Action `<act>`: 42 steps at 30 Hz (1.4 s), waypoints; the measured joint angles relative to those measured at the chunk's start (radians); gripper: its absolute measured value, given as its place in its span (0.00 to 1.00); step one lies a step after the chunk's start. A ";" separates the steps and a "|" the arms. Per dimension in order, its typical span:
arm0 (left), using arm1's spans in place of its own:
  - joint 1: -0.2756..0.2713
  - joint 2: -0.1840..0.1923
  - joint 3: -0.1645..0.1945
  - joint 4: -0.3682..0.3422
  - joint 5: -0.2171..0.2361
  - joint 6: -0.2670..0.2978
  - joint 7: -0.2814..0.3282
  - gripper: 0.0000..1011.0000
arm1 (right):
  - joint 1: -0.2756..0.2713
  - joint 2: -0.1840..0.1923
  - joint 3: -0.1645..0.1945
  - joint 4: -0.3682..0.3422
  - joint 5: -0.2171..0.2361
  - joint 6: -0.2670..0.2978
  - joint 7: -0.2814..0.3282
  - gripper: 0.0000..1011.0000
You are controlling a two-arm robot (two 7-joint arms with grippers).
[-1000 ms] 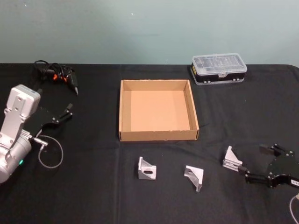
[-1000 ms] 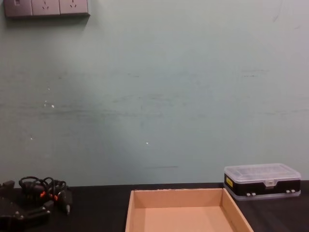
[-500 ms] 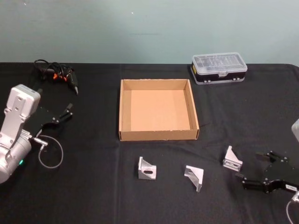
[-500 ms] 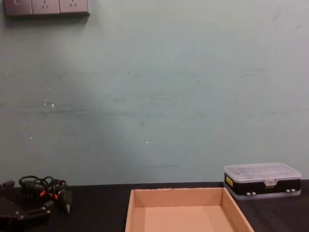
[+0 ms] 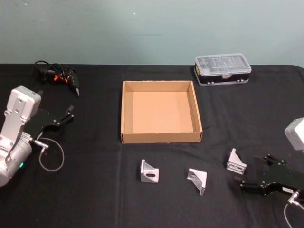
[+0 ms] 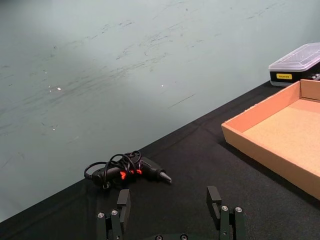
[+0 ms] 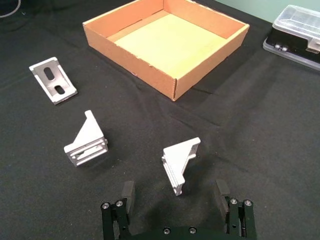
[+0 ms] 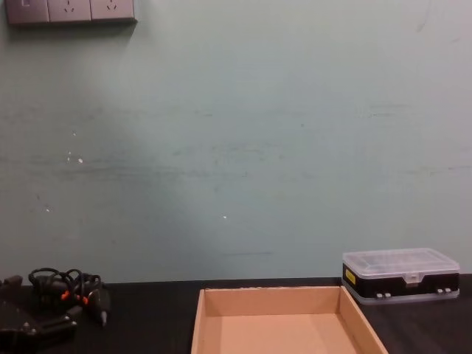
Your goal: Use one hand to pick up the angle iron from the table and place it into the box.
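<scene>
Black fingers (image 7: 128, 191) of right gripper (image 5: 251, 172) spread open, holding nothing, lower right of head view. Small silvery metal angle iron (image 7: 180, 162) lies on flat black table (image 5: 95, 190) just ahead of them. Looks stiff, light, smooth, maybe slippery; best pinch across flat triangular sides. Shallow tan cardboard box (image 5: 159, 137) at frame centre, empty. Left gripper (image 5: 65, 115) open, parked at left edge.

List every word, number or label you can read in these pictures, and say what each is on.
Yellow label on the black case: too small to read.
White label on the right tool, near the rightmost angle iron: too small to read.
No other text is legible.
</scene>
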 joint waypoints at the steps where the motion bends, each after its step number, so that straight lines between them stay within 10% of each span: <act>1: 0.000 0.000 0.000 0.000 0.000 0.000 0.000 0.99 | 0.006 -0.006 -0.004 0.006 -0.005 0.000 0.003 0.99; 23: 0.000 0.000 0.000 0.000 0.000 0.000 0.000 0.99 | 0.060 -0.050 -0.034 0.061 -0.040 -0.013 0.034 0.98; 42: 0.000 0.000 0.000 0.000 0.000 0.000 0.000 0.99 | 0.054 -0.056 -0.025 0.062 -0.041 -0.018 0.032 0.46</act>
